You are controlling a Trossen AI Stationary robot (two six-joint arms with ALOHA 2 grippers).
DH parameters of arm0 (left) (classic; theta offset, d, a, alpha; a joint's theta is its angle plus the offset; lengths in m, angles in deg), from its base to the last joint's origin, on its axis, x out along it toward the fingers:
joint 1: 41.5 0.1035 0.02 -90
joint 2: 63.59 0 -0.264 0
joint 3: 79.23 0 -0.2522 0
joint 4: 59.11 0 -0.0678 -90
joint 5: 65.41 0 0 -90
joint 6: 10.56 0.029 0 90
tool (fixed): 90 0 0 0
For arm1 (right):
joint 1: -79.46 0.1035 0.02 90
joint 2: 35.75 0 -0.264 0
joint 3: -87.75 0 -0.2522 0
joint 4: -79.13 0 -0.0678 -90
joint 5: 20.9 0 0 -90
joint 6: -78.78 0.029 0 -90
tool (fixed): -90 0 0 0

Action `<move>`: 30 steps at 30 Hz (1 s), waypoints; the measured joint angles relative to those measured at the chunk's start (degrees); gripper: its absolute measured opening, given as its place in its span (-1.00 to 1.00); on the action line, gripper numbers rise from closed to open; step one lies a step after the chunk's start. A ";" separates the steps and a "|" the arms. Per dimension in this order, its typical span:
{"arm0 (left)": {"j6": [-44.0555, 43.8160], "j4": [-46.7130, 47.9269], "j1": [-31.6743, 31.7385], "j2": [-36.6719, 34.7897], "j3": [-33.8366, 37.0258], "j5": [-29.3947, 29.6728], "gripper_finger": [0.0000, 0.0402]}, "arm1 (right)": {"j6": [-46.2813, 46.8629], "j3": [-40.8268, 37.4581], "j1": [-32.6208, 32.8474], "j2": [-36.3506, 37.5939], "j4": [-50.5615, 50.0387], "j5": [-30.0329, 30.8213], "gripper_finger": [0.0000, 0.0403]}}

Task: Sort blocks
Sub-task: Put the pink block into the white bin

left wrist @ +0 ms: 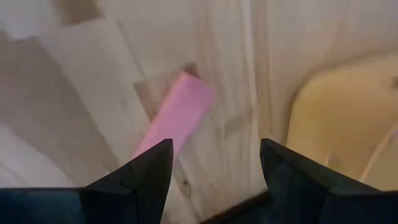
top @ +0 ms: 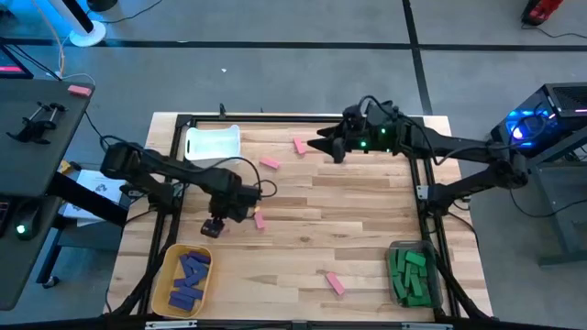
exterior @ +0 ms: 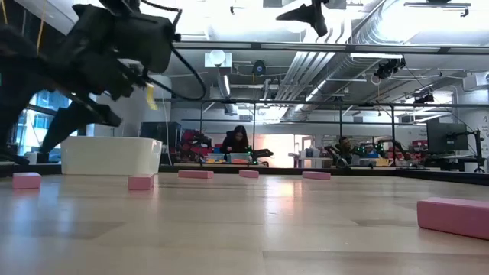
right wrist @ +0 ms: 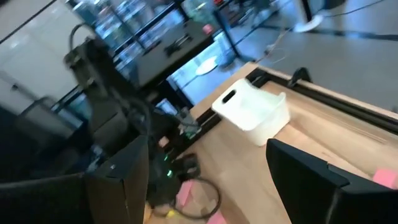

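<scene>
Pink blocks lie flat on the wooden table: two by my left gripper, three (top: pixel 269 163) (top: pixel 300 145) near the far edge, one (top: pixel 335 283) near the front. Blue-purple blocks (top: pixel 190 277) fill the yellow bin. Green blocks (top: pixel 410 273) fill the clear bin. My left gripper (top: pixel 214 226) (left wrist: pixel 214 146) hovers open over the table between the yellow bin and a pink block (left wrist: pixel 177 115). My right gripper (top: pixel 326 147) (right wrist: pixel 208 143) hangs open above the far part of the table, by the far pink blocks.
A white bin (top: pixel 212 142) stands at the table's far left corner. The yellow bin (top: pixel 171 259) sits at the near left and the clear bin (top: pixel 396 249) at the near right. A black frame rims the table. One more pink block (top: pixel 81 90) lies on the side desk at left.
</scene>
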 joint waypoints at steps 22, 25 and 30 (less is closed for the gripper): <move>5.52 -14.08 -7.99 -7.19 9.35 14.75 0.13 | 5.46 0.00 9.11 0.00 -0.21 18.66 0.27; 5.11 -14.63 -8.02 -7.19 9.35 13.95 0.13 | 5.37 0.00 9.11 0.00 -0.23 18.40 0.27; 4.76 -14.97 -8.65 -7.19 9.35 12.13 0.13 | 4.38 0.00 9.11 0.00 -0.67 17.63 0.27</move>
